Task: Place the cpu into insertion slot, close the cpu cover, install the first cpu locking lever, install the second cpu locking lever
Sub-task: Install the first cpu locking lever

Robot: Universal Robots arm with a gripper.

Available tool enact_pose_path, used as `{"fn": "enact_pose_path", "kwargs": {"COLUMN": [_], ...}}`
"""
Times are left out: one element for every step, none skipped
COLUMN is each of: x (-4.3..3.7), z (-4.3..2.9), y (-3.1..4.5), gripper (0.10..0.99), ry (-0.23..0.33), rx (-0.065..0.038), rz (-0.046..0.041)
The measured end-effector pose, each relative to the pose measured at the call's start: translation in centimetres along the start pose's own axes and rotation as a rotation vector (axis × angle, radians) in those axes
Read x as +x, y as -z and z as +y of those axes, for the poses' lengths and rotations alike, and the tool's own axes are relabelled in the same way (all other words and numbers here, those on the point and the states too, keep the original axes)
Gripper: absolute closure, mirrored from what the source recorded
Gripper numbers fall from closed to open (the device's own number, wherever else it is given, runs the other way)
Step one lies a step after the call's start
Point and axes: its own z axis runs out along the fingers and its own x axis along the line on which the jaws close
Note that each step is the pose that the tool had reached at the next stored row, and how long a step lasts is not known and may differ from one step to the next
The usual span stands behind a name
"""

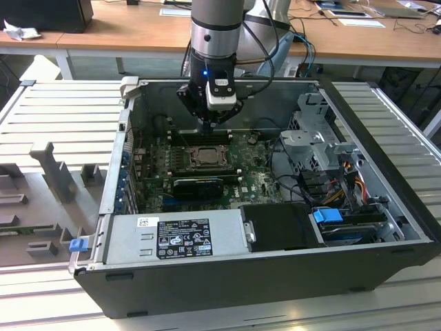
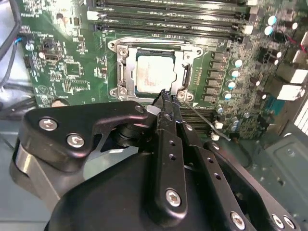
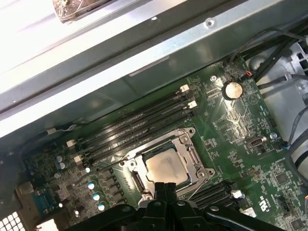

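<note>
In the exterior view, the gripper was seen hanging inside the open computer case. The insertion slot lay just below its fingertips on the green motherboard.

In the second wrist view, the fingers were seen pressed together into one narrow tip, with nothing held between them. The cpu was seated in the slot directly ahead of that tip. The cpu cover was laid down around it, its window framing the chip. The tip was found at the cover's nearest edge, though whether it touched could not be told. A thin locking lever was seen running out from the socket corner just beside the fingers, apparently unlatched.

The first lever was therefore judged to be the step in hand. It would be done well if the closed tip were set on the lever's bar rather than on the cover or chip. The bar would best be pressed down and tucked under its catch in one steady sweep, with the cover kept flat.

In the first wrist view, the same chip was shown just ahead of the closed fingers. One cpu, one slot and one cover were counted, and one lever was clearly made out; a second could not be confirmed. Four memory slots were counted beyond the socket from the gripper, and one coin battery farther off.
</note>
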Motion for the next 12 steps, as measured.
{"fn": "enact_pose_path", "kwargs": {"x": [0.0, 0.0, 0.04, 0.13, 0.24, 0.56, 0.75, 0.91, 0.93, 0.93, 0.93, 0.93], "z": [0.0, 0.0, -0.01, -0.05, -0.11, -0.26, -0.35, -0.42, -0.43, -0.43, -0.43, -0.43], "y": [0.0, 0.0, -0.01, -0.01, -0.01, -0.03, -0.03, -0.04, -0.05, -0.05, -0.08, -0.1], "gripper": [0.98, 0.98, 0.98, 0.98, 0.98, 0.98, 0.98, 0.98, 0.98, 0.98, 0.98, 0.98], "ry": [0.009, 0.018, 0.031, 0.042, 0.046, 0.049, 0.049, 0.05, 0.054, 0.07, 0.099, 0.117], "rx": [0.0, 0.0, 0.0, -0.001, -0.001, -0.002, -0.002, -0.002, -0.002, -0.002, -0.001, -0.001], "rz": [-0.0005, -0.0011, -0.002, -0.0032, -0.0041, -0.0056, -0.0063, -0.0069, -0.007, -0.0067, -0.0062, -0.0058]}}
